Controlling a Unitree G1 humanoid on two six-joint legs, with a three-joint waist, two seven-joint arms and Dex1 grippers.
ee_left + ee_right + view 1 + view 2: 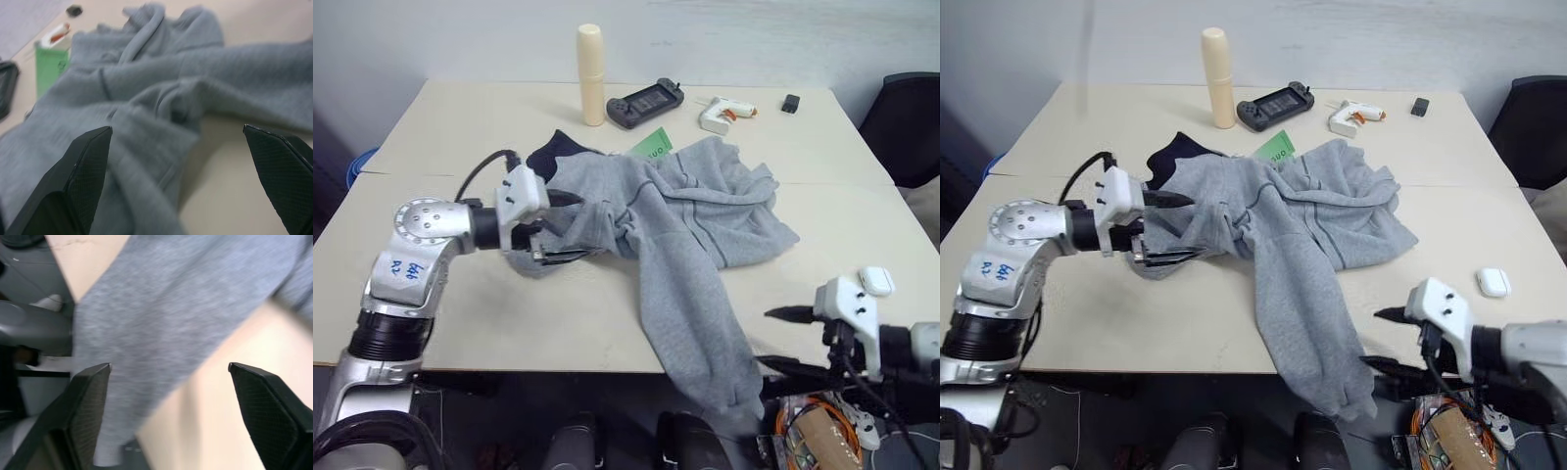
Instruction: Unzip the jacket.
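Hanging over the table's (pixel 460 343) near edge, the jacket (pixel 695 235) trails one sleeve; left gripper (pixel 560 227) spread at its crumpled side, right gripper (pixel 781 340) spread, empty, off the edge.

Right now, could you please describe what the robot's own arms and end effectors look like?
The left arm is silver-grey metal with a round bolted joint, a black band further down and blue handwriting on its casing; a black cable loops over its wrist. Each wrist carries a white blocky housing. The left end effector and the right end effector each have two black, tapered, pointed fingers with a fine textured surface.
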